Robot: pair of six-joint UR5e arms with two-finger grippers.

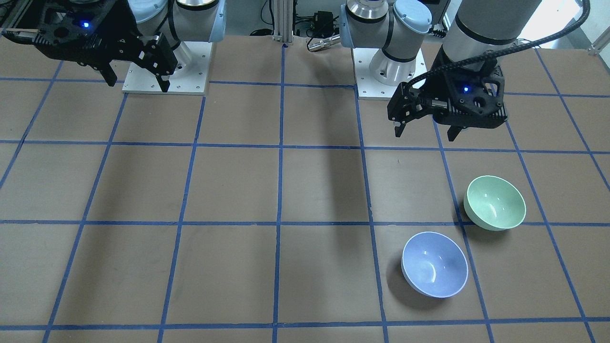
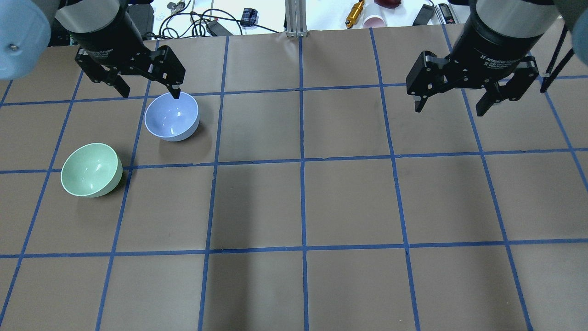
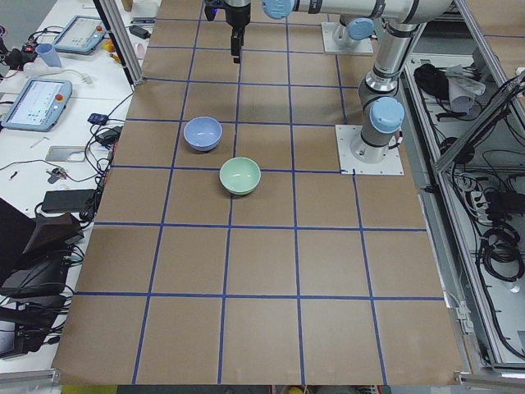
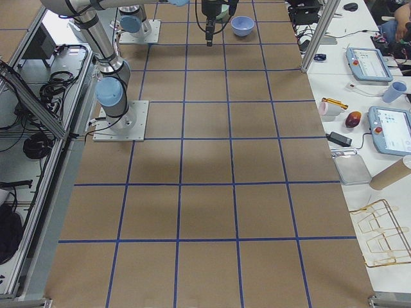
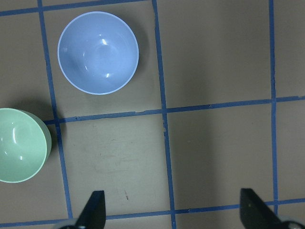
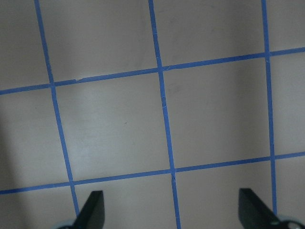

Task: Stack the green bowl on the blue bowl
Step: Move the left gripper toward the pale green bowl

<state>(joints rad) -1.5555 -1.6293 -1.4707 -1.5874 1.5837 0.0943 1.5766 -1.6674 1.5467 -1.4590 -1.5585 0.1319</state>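
Closest to the front-facing camera, the blue bowl (image 1: 434,264) sits mouth-up and empty on the brown table (image 1: 238,190), and the green bowl (image 1: 494,202) stands just beside it without touching, a little nearer the robot's base and farther out to the robot's left, also mouth-up and empty. On the robot's side of the blue bowl the left gripper (image 1: 425,136) hangs above the table with its jaws spread wide and nothing between them. Well apart from the blue bowl, across the table on the robot's right, the right gripper (image 1: 138,85) hangs likewise, jaws wide apart and empty.
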